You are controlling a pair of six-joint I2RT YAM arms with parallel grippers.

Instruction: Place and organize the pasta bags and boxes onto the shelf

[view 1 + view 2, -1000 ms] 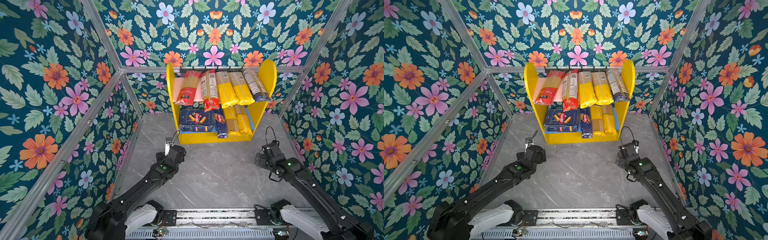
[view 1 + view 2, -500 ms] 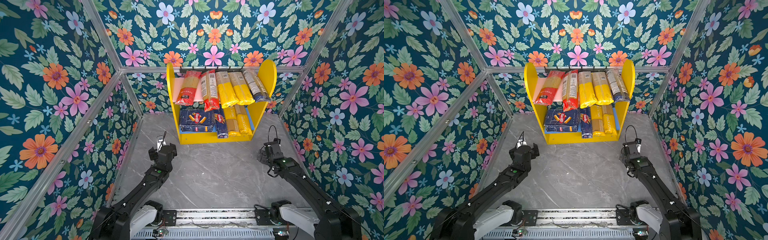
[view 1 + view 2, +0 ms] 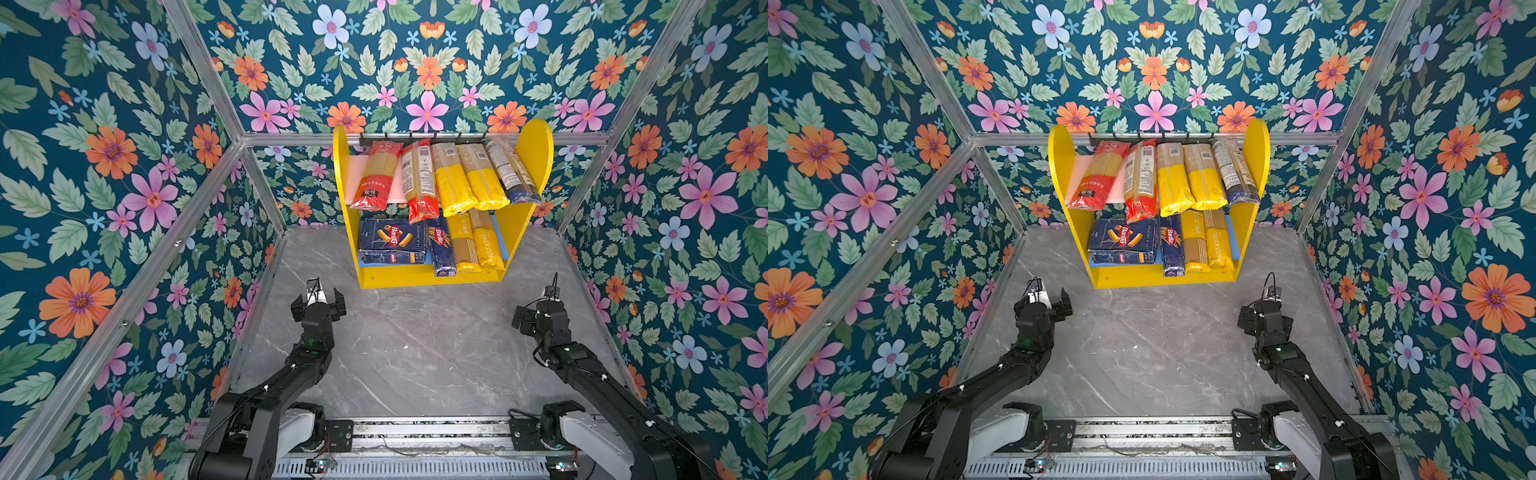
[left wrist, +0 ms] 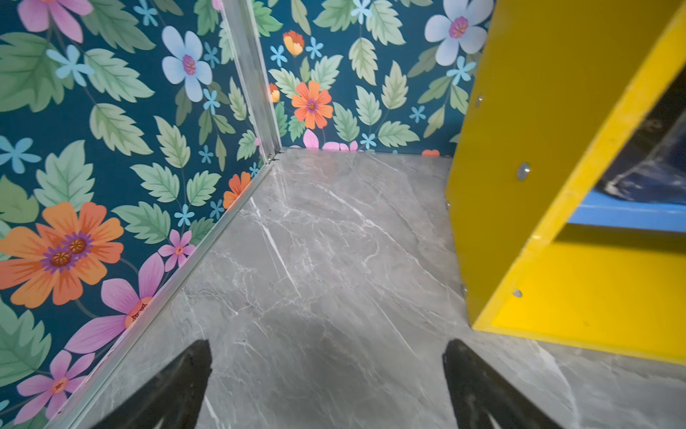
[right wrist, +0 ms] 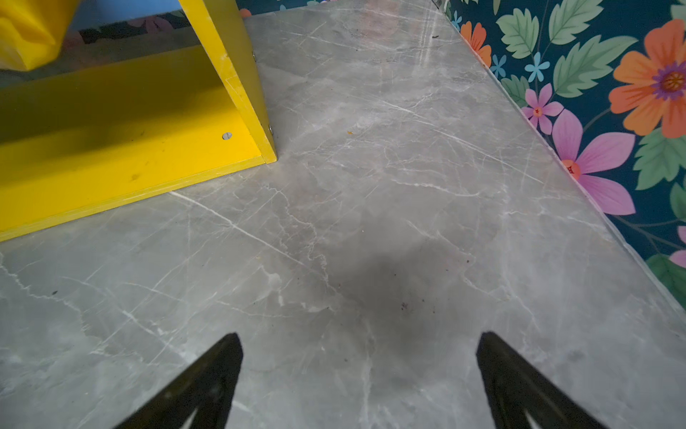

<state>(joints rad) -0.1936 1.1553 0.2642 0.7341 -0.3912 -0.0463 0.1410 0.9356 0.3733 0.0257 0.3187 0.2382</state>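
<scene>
The left gripper (image 4: pixel 326 347) is seen with its jaws spread wide and nothing between them. In both top views it is held over the grey marble tabletop (image 3: pixel 415 353), left of centre in the lower half of the frame. The right gripper (image 5: pixel 360 336) is likewise spread apart and empty, at the right of the frame. The shelf (image 3: pixel 428 276) is touched by neither; it is stood at upper centre against the floral back wall (image 3: pixel 428 75).

On its blue lower board (image 3: pixel 1235 245) the wide Barilla box (image 3: pixel 392 245) is laid at the left. The narrow Barilla box (image 3: pixel 441 249) is set just beside it, and two yellow packets (image 3: pixel 463 243) follow to the right.

On the pink upper board (image 3: pixel 353 174), under the black hook rail (image 3: pixel 419 137), five bags are lined up. From left to right these are a red-ended bag (image 3: pixel 376 176), a second red-ended bag (image 3: pixel 419 178), two yellow bags (image 3: pixel 451 183) and a clear bag with a dark blue end (image 3: pixel 513 172).
</scene>
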